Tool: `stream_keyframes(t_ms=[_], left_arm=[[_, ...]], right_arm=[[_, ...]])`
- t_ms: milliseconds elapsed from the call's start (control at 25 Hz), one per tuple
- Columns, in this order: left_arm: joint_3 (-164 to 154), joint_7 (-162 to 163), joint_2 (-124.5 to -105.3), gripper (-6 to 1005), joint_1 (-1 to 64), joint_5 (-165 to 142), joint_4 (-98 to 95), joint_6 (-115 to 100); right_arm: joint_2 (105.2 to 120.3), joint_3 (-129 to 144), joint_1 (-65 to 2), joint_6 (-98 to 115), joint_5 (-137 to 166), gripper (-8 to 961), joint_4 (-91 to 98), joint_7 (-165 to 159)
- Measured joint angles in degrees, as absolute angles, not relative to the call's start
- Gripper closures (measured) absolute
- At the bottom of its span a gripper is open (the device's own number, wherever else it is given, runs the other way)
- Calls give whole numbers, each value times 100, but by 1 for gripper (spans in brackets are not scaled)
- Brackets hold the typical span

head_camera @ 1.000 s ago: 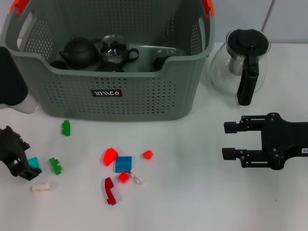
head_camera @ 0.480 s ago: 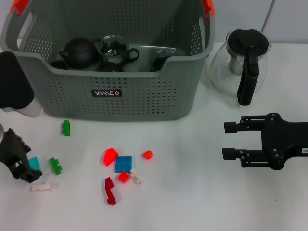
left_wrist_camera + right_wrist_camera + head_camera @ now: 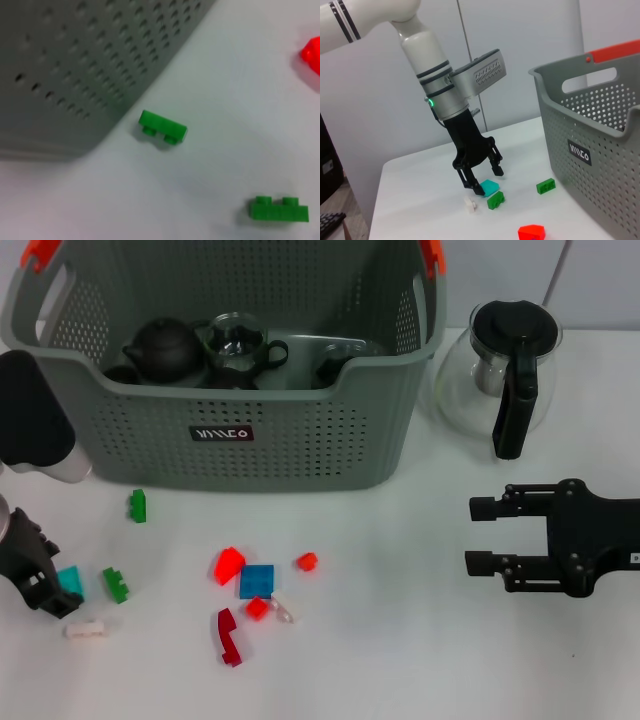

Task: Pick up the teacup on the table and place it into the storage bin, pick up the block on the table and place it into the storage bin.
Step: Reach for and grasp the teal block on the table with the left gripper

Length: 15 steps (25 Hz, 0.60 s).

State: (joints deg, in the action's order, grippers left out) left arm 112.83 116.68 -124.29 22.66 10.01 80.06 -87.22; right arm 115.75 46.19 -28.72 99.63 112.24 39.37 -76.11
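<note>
Storage bin [image 3: 300, 440] fills the upper left of the head view, teaware already inside. Right gripper [image 3: 482, 536] idles right of centre, fingers apart, empty. Left gripper [image 3: 481, 179] sits at lower left, fingers spread around the teal block [image 3: 70, 580]. Centre it, close squarely, lift straight up before crossing the bin wall.

we see a white table [image 3: 400, 660] filling most of the head view, evenly lit with soft shadows. along the upper right of that frame runs a pale grey wall [image 3: 600, 280]. in the right wrist view, pale wall panels [image 3: 520, 55] with vertical seams stand behind the table.
</note>
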Motion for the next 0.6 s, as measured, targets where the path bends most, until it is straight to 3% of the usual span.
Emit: stream_keyframes(t_ms=[600], left_arm=[[11225, 11795, -12434, 326, 2309, 954, 7945, -8759]], right_arm=[[11575, 4605, -2807, 9990, 11224, 266, 3937, -7593]])
